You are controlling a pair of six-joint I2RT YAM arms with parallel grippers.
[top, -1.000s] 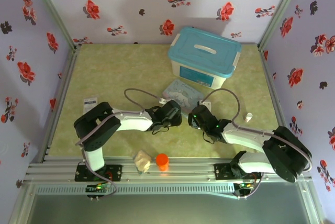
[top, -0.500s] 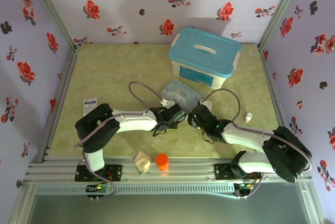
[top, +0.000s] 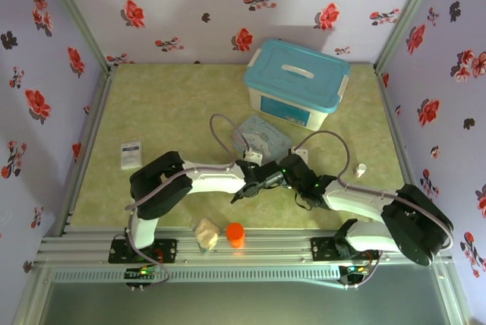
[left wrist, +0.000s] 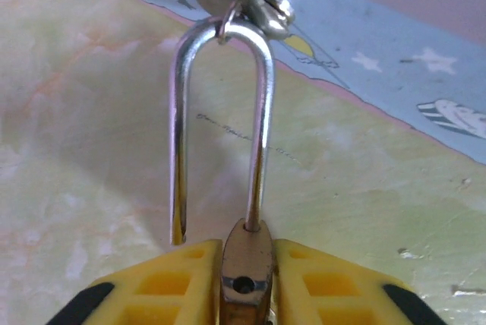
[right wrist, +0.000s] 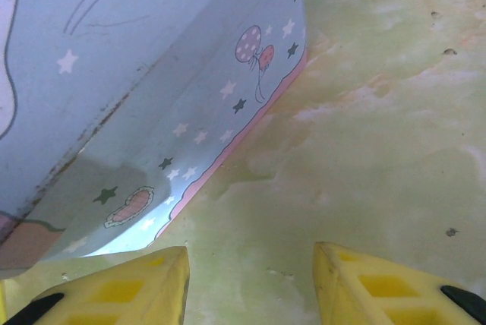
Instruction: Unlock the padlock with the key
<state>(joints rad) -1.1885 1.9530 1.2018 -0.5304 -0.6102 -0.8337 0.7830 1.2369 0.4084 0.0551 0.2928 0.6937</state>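
The padlock [left wrist: 260, 112] sits near the middle of the table [top: 167, 105], just on the near side of the pale blue tin [top: 262, 135]. Its brass body is between the yellow fingers [left wrist: 178, 279] of the left gripper [left wrist: 244, 253] – slightly open and opening, shackle pointing away towards the tin. One shackle leg is seated in the body; the other leg's end stands free beside it. A small ring at the shackle's top carries what looks like the key [left wrist: 262, 7]. Just to the right, the right gripper [right wrist: 250, 264] hangs over bare table beside the tin's edge – jaws partly apart, holding nothing
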